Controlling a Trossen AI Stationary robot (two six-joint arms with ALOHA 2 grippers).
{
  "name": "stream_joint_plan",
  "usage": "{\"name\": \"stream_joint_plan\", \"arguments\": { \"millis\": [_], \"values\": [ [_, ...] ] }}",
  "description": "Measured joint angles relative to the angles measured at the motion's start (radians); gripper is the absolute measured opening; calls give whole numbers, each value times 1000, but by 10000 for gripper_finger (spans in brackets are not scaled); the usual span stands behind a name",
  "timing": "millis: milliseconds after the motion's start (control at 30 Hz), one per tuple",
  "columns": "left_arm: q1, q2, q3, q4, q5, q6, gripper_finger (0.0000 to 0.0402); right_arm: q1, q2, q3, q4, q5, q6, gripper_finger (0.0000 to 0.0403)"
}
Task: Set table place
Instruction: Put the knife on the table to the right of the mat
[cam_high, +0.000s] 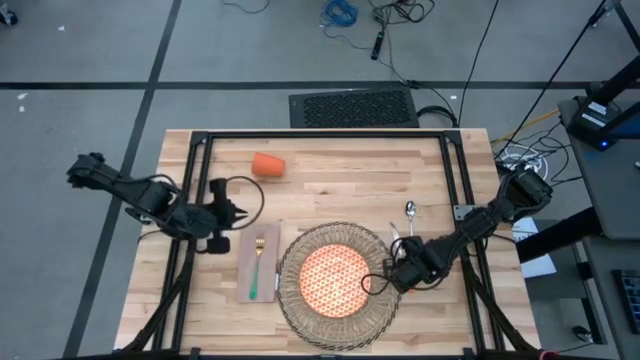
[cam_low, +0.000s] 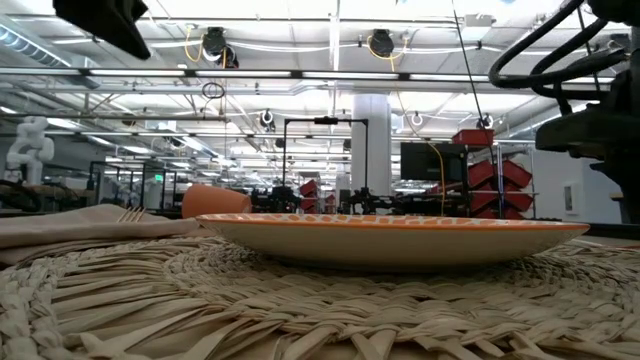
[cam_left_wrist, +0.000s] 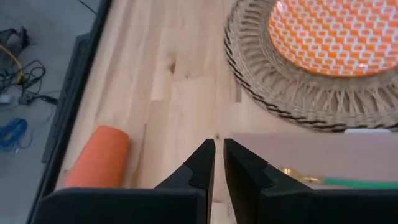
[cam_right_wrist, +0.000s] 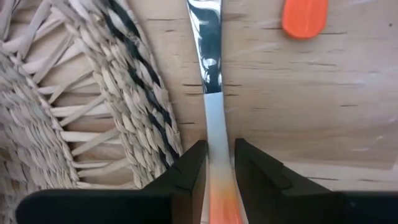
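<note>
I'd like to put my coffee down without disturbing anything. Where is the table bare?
The table's back right corner, beyond the spoon, is bare, as is the wood between the tipped cup and that spoon. It is crowded around the placemat: napkin and fork on one side, right gripper on the other.

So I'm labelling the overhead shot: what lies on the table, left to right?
Left gripper, napkin with fork, placemat carrying the plate, right gripper, spoon.

Plate (cam_high: 333, 277) sits on the mat (cam_high: 372, 315), fork (cam_high: 257, 266) on the napkin (cam_high: 243, 270) beside it. The cup (cam_high: 268, 164) lies tipped, well apart. Right tool (cam_high: 385, 277) is at the mat's edge.
</note>
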Motion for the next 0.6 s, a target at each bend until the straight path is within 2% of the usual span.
{"name": "stream_joint_plan", "arguments": {
  "millis": [367,600],
  "values": [
    [0,-3,-39,9,18,0,22,-56,0,0,9,-22,21,68],
    [0,-3,-39,8,63,30,22,-60,5,37,-11,20,17,68]
  ]
}}
